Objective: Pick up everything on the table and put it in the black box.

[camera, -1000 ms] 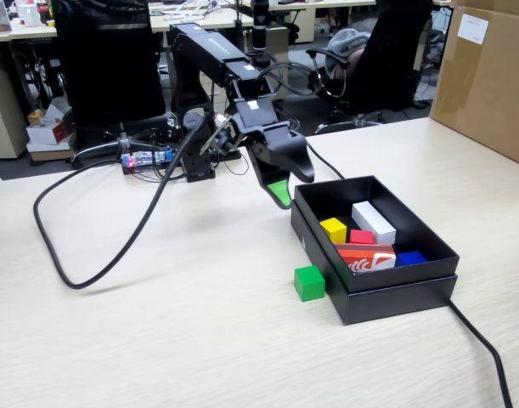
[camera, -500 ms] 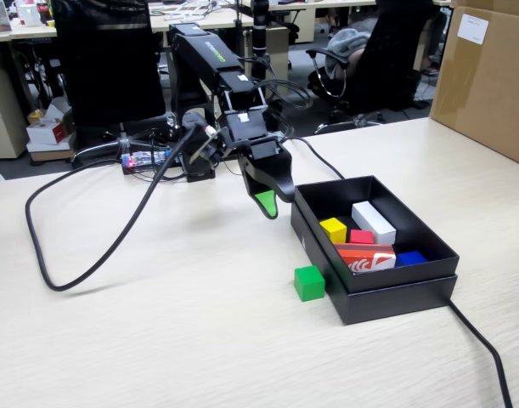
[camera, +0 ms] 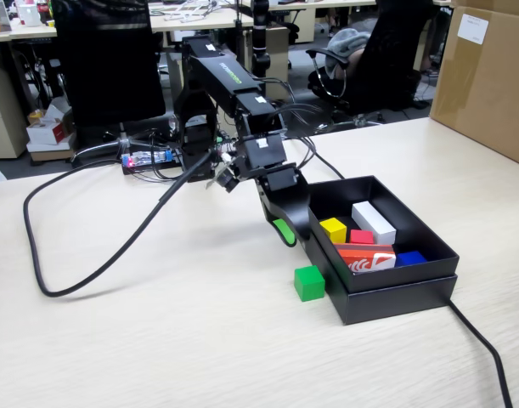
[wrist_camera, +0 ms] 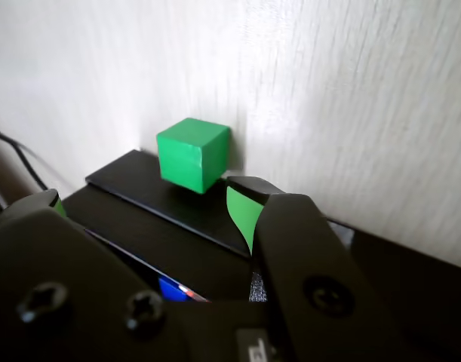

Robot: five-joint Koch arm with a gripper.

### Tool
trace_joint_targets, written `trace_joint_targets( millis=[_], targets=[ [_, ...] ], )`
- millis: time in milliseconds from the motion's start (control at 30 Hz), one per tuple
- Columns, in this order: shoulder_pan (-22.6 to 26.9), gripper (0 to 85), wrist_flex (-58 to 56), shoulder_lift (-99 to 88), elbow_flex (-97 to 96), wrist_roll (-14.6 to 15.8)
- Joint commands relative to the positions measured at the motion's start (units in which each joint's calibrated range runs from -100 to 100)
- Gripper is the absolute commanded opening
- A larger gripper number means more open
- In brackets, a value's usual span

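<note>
Fixed view, near to far: black cable (camera: 484,348) trails over the bench (camera: 157,340) at the lower right; green cube (camera: 309,282) sits on the bench, just beside the near left corner of the black box (camera: 395,293), outside it; inside the box, an orange-red block with white print (camera: 365,257) lies along the near wall, a blue piece (camera: 410,257) to its right, a red cube (camera: 362,236) and a yellow cube (camera: 333,229) behind it, a long white block (camera: 373,221) further back; the claw (camera: 286,234) hangs above the bench, up and left of the green cube, close against the box's left wall, not touching the cube; green pad on one tip faces the camera.

Wrist view: two dark claw fingers (wrist_camera: 305,256) frame the shot from below, with a clear gap between them, nothing held; claw stands parted and empty; green cube (wrist_camera: 192,153) lies ahead of the gap, apart from both tips, resting against the box rim (wrist_camera: 162,200).

Further back in the fixed view: a thick black cable (camera: 89,263) loops over the bench to the arm's base; a small circuit board (camera: 146,158) with red lights beside it; a brown carton (camera: 484,76) at far right; office chairs (camera: 106,59) behind the bench.
</note>
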Motion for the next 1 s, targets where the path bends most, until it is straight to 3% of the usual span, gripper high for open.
trace_joint_targets(
  millis=[0, 767, 967],
  targets=[
    [0.5, 43.2, -0.3, 0.8, 6.8, 0.4],
    [0.2, 43.1, -0.2, 21.1, 15.2, 1.1],
    [0.4, 27.9, -1.1, 21.3, 15.6, 1.0]
  ],
)
